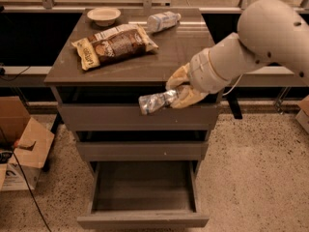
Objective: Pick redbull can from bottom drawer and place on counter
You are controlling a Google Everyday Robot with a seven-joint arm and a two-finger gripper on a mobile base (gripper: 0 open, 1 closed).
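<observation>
- Can (pixel 155 102): out of the drawer, held in air at frame centre. Lies roughly horizontal in front of top drawer front (pixel 106 117), just below counter's front edge. Not touching counter.
- Gripper (pixel 177 94): centre-right of frame, just right of can. Jaws clamped on can's right end; left end sticks out free.
- Arm (pixel 251 42): enters from upper right, passing over counter's right front corner.
- Bottom drawer (pixel 143 220): bottom of frame, pulled out, interior looks empty. Pick step judged done.
- Counter (pixel 178 52): upper centre. Carries bag (pixel 115 45) at upper left, bottle (pixel 163 21) at back, bowl (pixel 104 16) at back left. Front-right area bare; judged the handiest set-down spot.
- Left to do: lift can above counter level, carry it in over the slab, lower, release. Placement not yet begun as far as seen. Est. progress approx. half, perhaps a bit more.
- Risk (judgement): can looks crumpled & is gripped at one end only, so it may tilt or slip. Counter lip sits close above can, so clearance is needed before moving inward. Bag & bottle are near enough to avoid on approach.
- Boxes (pixel 24 149): on floor at left, well apart from cabinet; no bearing on task.
</observation>
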